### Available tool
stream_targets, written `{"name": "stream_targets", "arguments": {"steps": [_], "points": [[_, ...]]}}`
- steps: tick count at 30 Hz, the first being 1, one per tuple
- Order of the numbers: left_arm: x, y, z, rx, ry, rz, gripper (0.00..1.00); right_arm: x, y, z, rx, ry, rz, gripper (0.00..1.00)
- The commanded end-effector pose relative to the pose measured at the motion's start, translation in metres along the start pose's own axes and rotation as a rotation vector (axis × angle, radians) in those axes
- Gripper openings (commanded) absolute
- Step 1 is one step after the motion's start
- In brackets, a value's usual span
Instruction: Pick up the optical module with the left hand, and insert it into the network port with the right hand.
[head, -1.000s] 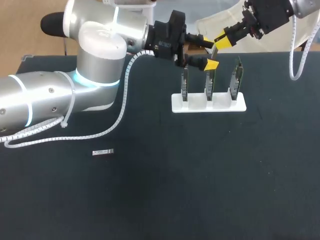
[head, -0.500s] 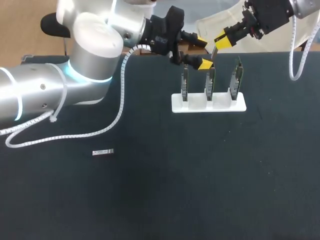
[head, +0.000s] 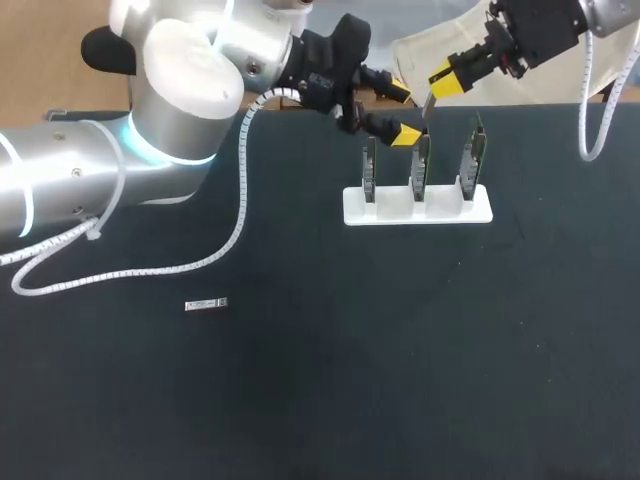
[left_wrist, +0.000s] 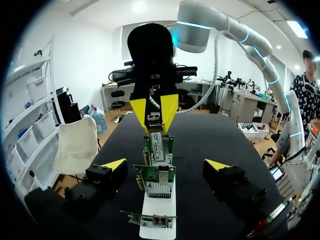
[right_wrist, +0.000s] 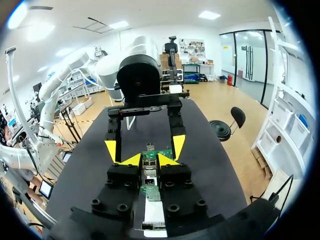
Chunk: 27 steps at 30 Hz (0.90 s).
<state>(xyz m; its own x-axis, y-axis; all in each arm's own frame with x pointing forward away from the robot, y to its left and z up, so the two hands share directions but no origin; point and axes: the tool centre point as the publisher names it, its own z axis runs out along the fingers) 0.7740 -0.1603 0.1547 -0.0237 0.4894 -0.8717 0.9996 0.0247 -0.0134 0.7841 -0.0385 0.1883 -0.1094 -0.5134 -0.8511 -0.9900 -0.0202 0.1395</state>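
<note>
My right gripper (head: 443, 82) hangs above the far side of the white stand (head: 390, 211), shut on a small silver optical module (head: 427, 102) that points down at the middle network card (head: 419, 165). In the right wrist view the module (right_wrist: 149, 169) sits between the yellow tips of the right gripper (right_wrist: 149, 160), just over the cards. My left gripper (head: 401, 112) stands open beside it, empty, its fingers spread to either side of the row of cards (left_wrist: 157, 180). In the left wrist view the right gripper (left_wrist: 154, 107) faces it across the stand.
Three green network cards stand upright in the white stand at the back middle of the black table (head: 400, 350). Another small silver module (head: 207, 304) lies flat at the left front. A white cable (head: 150, 272) from my left arm trails over the table.
The left arm has swung back, and its open gripper has drawn slightly left, away from the stand. The right gripper and its module have stayed put.
</note>
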Motion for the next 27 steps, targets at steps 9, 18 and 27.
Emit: {"name": "stream_targets", "arguments": {"steps": [9,18,27], "points": [[0.002,0.007,0.003,0.017,0.020,-0.007,1.00,0.001,0.000,0.000,-0.002,0.000,0.000,0.00],[0.007,0.006,0.002,0.026,0.037,-0.024,1.00,0.001,-0.001,-0.001,-0.005,0.004,-0.001,0.00],[0.009,0.007,0.004,0.035,0.041,-0.027,1.00,0.001,-0.002,0.000,-0.008,0.007,-0.005,0.00]]}}
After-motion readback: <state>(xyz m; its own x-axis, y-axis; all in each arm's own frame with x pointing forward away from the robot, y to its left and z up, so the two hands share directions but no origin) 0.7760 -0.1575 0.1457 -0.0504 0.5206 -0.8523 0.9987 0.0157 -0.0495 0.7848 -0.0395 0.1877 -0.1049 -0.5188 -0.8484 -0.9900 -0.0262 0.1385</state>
